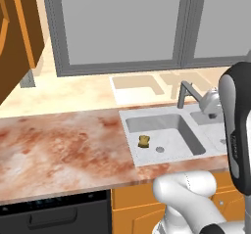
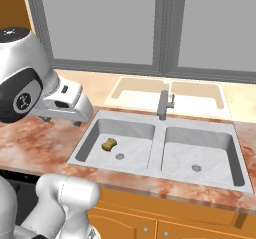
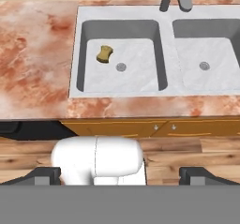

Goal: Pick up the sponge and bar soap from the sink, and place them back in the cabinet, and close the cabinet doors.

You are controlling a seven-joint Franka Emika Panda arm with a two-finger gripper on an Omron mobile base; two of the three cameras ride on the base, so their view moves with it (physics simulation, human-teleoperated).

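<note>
Item: sponge [image 3: 105, 53]. A small mustard yellow-brown pad with a pinched, peanut-like outline. It lies flat on the floor of the left basin of the sink [image 3: 165, 49], toward the far left corner and just beside the round drain [image 3: 121, 67], apart from it. Nothing touches it. It sits low inside the basin walls, so a reach would likely have to come from above.

Item: bar soap. No pink block can be made out in either basin.

Item: sink. A pale grey double basin set into the mottled red-brown counter [image 1: 59, 145], with the grey faucet [image 2: 164, 103] standing at the far rim over the divider. The right basin holds its drain and nothing else that can be made out.

Item: cabinet doors [image 1: 17, 27]. Orange-brown wood at the far upper left in the left base view, one leaf apparently swung outward; the cabinet interior is hidden.

Item: gripper [image 3: 121, 174]. Jaws released and spread wide, grasping nothing, tips at the bottom of the hand view. It is held high and well back from the sink, looking down over both basins, seemingly a survey pose ahead of the first pick.
</note>
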